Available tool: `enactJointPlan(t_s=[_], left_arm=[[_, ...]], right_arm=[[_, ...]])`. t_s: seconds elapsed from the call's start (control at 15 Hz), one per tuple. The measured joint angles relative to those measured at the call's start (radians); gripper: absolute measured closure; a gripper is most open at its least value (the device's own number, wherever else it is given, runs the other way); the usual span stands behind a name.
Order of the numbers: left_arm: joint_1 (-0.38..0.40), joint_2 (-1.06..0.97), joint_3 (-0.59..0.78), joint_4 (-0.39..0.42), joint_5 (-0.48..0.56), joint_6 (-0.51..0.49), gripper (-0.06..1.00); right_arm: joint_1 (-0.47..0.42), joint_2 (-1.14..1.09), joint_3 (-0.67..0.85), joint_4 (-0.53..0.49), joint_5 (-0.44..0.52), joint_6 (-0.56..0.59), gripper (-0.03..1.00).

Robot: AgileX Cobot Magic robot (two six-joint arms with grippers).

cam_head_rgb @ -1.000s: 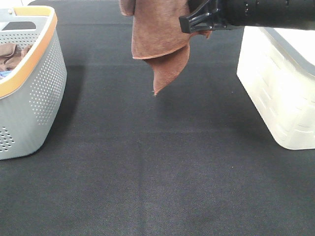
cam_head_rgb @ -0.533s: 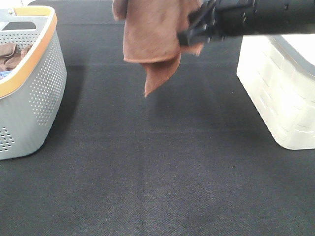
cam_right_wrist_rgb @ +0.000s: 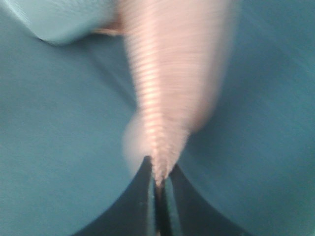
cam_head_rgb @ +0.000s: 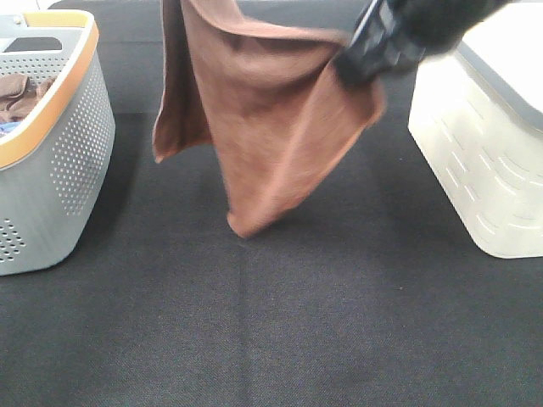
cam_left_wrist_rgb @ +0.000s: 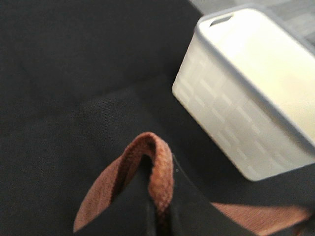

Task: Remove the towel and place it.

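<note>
A brown towel (cam_head_rgb: 271, 127) hangs spread out above the black table (cam_head_rgb: 280, 322), its lowest corner close to the surface. My right gripper (cam_head_rgb: 369, 55) is shut on the towel's right upper edge; the right wrist view shows the blurred towel (cam_right_wrist_rgb: 167, 88) pinched in my right gripper (cam_right_wrist_rgb: 158, 179). The towel's other upper edge runs out of the top of the high view. In the left wrist view my left gripper (cam_left_wrist_rgb: 158, 216) is shut on a fold of the towel (cam_left_wrist_rgb: 155, 162). The left gripper itself is out of the high view.
A grey perforated basket (cam_head_rgb: 72, 161) with an orange rim stands at the left, with brown cloth (cam_head_rgb: 17, 93) inside. A white bin (cam_head_rgb: 484, 161) stands at the right; it also shows in the left wrist view (cam_left_wrist_rgb: 241, 98).
The towel has gone from a bunched hang to spread wide and hanging lower. My right gripper has moved a little down with its edge.
</note>
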Motion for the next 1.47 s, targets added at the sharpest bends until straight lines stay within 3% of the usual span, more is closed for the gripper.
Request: enactJointPlan(t_s=[0.2, 0.27, 0.33, 0.4, 0.6, 0.8, 0.93, 1.0, 1.13, 1.47], left_arm=[[0.000, 0.055, 0.000, 0.121, -0.014, 0.000, 0.94], [0.000, 0.055, 0.000, 0.121, -0.014, 0.000, 0.94], [0.000, 0.075, 0.000, 0.173, -0.053, -0.002, 0.94], [0.000, 0.107, 0.000, 0.240, -0.160, -0.021, 0.94], [0.000, 0.158, 0.000, 0.330, -0.462, -0.032, 0.94], [0.001, 0.214, 0.000, 0.421, -0.724, -0.030, 0.94], [0.018, 0.263, 0.000, 0.433, -0.819, -0.030, 0.94], [0.026, 0.300, -0.001, 0.434, -0.829, -0.030, 0.94], [0.027, 0.357, -0.001, 0.434, -0.730, -0.030, 0.94], [0.018, 0.414, -0.002, 0.356, -0.242, -0.034, 0.94]], right_arm=[[0.000, 0.048, -0.157, -0.289, 0.002, 0.217, 0.97], [0.000, 0.048, -0.157, -0.289, 0.002, 0.217, 0.97], [0.000, 0.091, -0.214, -0.377, 0.002, 0.257, 0.97], [-0.002, 0.168, -0.293, -0.472, 0.002, 0.296, 0.97], [-0.055, 0.321, -0.442, -0.588, -0.032, 0.357, 0.97], [-0.147, 0.407, -0.503, -0.621, -0.247, 0.386, 0.97], [-0.186, 0.435, -0.508, -0.626, -0.383, 0.392, 0.97], [-0.202, 0.454, -0.511, -0.625, -0.423, 0.392, 0.97], [-0.204, 0.495, -0.511, -0.578, -0.375, 0.393, 0.97], [-0.202, 0.577, -0.511, -0.268, -0.002, 0.316, 0.97]])
